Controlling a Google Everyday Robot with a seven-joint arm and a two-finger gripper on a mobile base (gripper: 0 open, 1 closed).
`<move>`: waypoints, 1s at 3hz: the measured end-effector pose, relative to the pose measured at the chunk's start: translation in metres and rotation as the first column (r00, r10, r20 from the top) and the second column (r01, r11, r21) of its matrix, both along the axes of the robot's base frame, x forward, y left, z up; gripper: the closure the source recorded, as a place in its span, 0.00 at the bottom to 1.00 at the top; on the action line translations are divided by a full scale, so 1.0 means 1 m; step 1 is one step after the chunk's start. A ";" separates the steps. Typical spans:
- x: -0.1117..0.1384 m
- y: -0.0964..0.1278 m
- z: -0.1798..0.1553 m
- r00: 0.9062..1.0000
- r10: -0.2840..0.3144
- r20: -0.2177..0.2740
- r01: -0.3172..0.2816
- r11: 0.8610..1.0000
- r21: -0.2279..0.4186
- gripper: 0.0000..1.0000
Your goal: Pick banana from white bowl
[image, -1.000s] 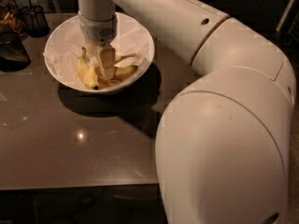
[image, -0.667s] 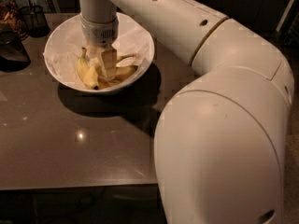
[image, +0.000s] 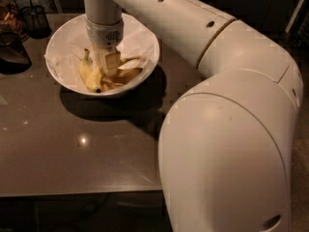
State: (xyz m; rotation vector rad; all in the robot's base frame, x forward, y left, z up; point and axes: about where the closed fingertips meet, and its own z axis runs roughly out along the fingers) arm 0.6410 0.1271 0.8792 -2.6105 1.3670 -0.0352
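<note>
The white bowl (image: 146, 38), lined with crumpled white paper, stands at the back left of the dark table (image: 72, 149). Several yellow bananas lie in it. The longest banana (image: 87, 72) curves along the left side with its brownish stem pointing up and a dark tip at the bottom. Shorter bananas (image: 127, 75) lie to its right. My gripper (image: 109, 67) reaches straight down into the bowl, right among the bananas and touching or nearly touching the long one's right side. The gripper's wrist hides the bowl's far middle.
A dark wire-mesh cup (image: 35, 19) stands at the back left behind the bowl. A dark container (image: 12, 52) sits at the left edge. My large white arm (image: 227, 149) fills the right half of the view and hides that part of the table.
Only the gripper's fingers have clearly moved, closing partway. The gripper stays down in the bowl among the bananas.
</note>
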 end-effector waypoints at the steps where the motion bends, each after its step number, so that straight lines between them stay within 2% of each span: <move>1: -0.001 -0.006 0.006 1.000 -0.010 0.014 0.010 1.000 0.017 0.98; 2: -0.002 -0.014 0.018 0.999 -0.051 0.010 0.050 0.996 0.075 1.00; 3: -0.002 -0.012 0.020 0.998 -0.051 0.023 0.049 0.995 0.092 1.00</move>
